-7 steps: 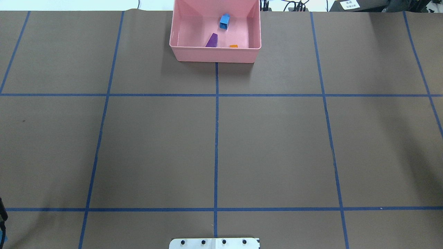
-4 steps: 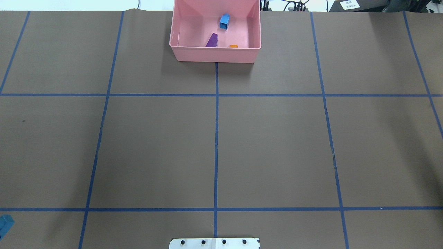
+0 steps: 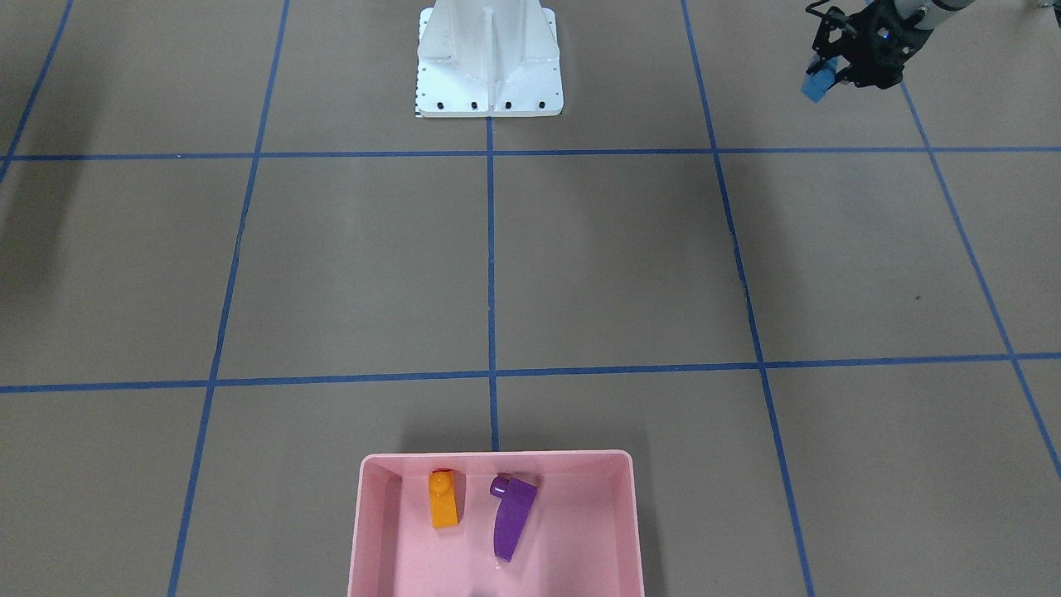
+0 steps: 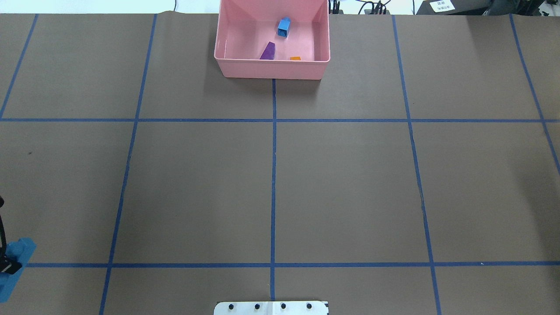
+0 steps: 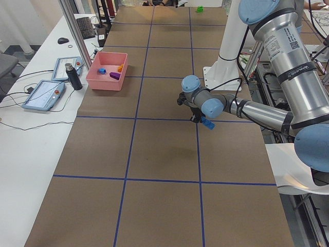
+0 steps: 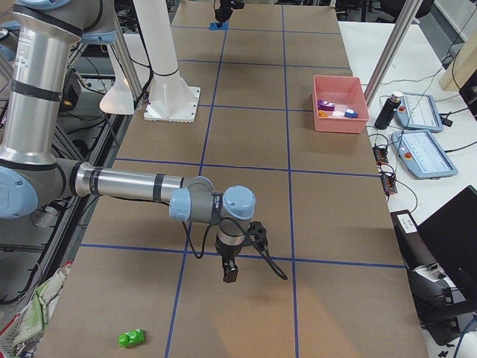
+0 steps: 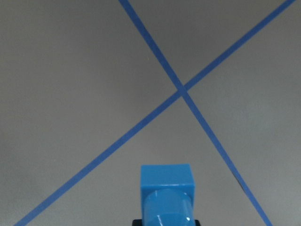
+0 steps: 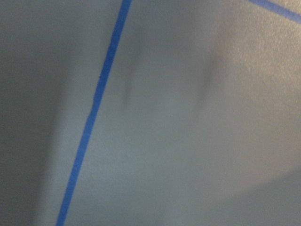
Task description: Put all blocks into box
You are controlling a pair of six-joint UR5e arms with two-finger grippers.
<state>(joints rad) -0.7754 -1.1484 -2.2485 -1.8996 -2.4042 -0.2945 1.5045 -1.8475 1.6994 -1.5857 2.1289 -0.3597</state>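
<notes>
My left gripper [image 3: 830, 73] is shut on the long blue block [image 3: 816, 85], held above the table at the robot's left; the block fills the bottom of the left wrist view [image 7: 167, 197] and shows at the overhead view's left edge [image 4: 17, 258]. The pink box [image 4: 271, 70] stands at the far middle edge. A small blue block [image 4: 284, 27], a purple block [image 3: 510, 518] and an orange block [image 3: 444, 502] lie inside it. The green block [image 6: 132, 338] lies on the table near the robot's right end. My right gripper [image 6: 230, 274] hangs low beside it; it is open.
The white robot base [image 3: 489, 62] stands at the near middle edge. Blue tape lines [image 4: 273, 175] grid the brown table. Two tablets [image 6: 421, 149] and a dark bottle [image 6: 385, 112] lie on the side bench past the box.
The left gripper with the long blue block has come further into the overhead view at its left edge, moving forward. The box and the blocks inside it have not moved.
</notes>
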